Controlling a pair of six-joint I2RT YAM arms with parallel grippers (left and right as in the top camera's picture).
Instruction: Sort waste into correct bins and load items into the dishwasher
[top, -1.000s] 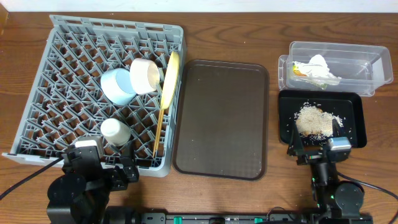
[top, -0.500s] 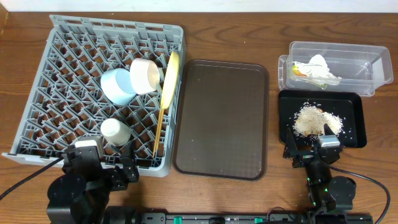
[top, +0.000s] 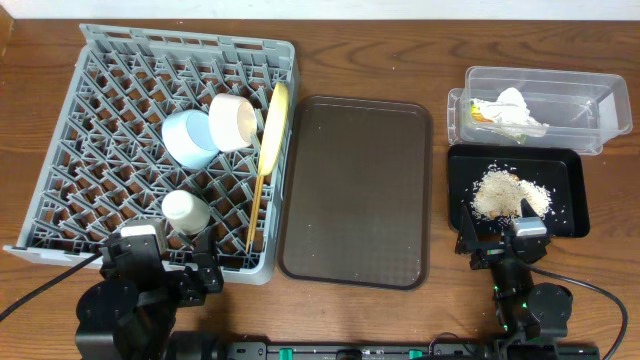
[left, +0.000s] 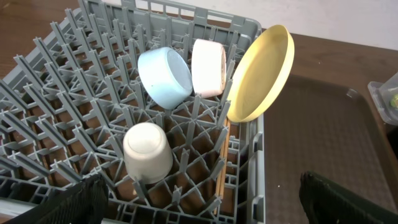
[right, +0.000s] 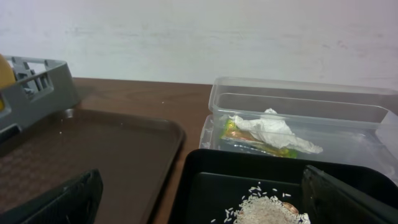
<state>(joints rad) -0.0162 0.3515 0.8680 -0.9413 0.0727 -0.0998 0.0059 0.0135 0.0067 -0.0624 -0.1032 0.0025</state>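
The grey dish rack (top: 100, 100) holds the yellow plate (top: 274, 125) on edge, the light blue bowl (top: 188, 138), the white bowl (top: 233, 121), the upturned white cup (top: 185, 211) and the chopsticks (top: 256, 205); they also show in the left wrist view, where the plate (left: 261, 71) leans at the rack's right side. The clear tub (top: 590, 100) holds the white napkin (top: 515, 108) and orange-and-green wrapper (right: 249, 138). The black tray (top: 570, 175) holds the rice crumbs (top: 505, 195). My left gripper (left: 199, 202) and right gripper (right: 202, 199) are open and empty at the table's near edge.
A dark brown serving tray (top: 358, 190) lies between the rack and the bins, with nothing on it. A white wall stands behind the table in the right wrist view.
The right arm has moved down a little and now holds still. Nothing else has moved.
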